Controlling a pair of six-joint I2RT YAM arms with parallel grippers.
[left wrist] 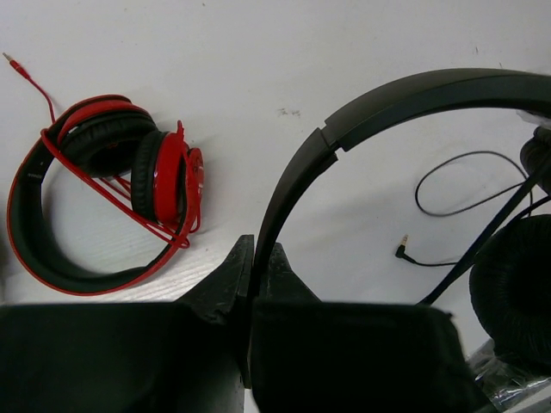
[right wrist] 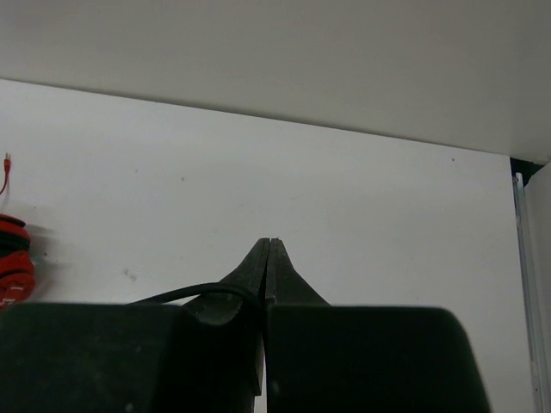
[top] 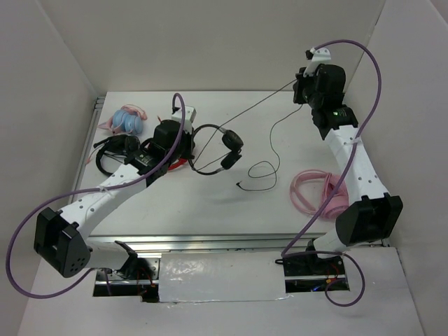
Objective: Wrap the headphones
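Observation:
The black headphones (top: 218, 148) are held up above the table's middle left, thin headband to the left, two small earcups (top: 232, 139) to the right. My left gripper (top: 190, 143) is shut on the headband (left wrist: 379, 103), which runs up between its jaws in the left wrist view. The thin black cable (top: 259, 101) runs taut from the headphones up to my right gripper (top: 298, 84), which is raised at the back right and shut on it (right wrist: 194, 293). From there the cable hangs down into a loose loop (top: 264, 169), and its plug (top: 239, 185) lies on the table.
Red-and-black headphones (left wrist: 103, 189) lie just left of my left gripper. A bulkier black headset (top: 115, 150) and a blue-and-pink bundle (top: 127, 119) sit at the far left. Pink headphones lie by the right arm. White walls enclose the table.

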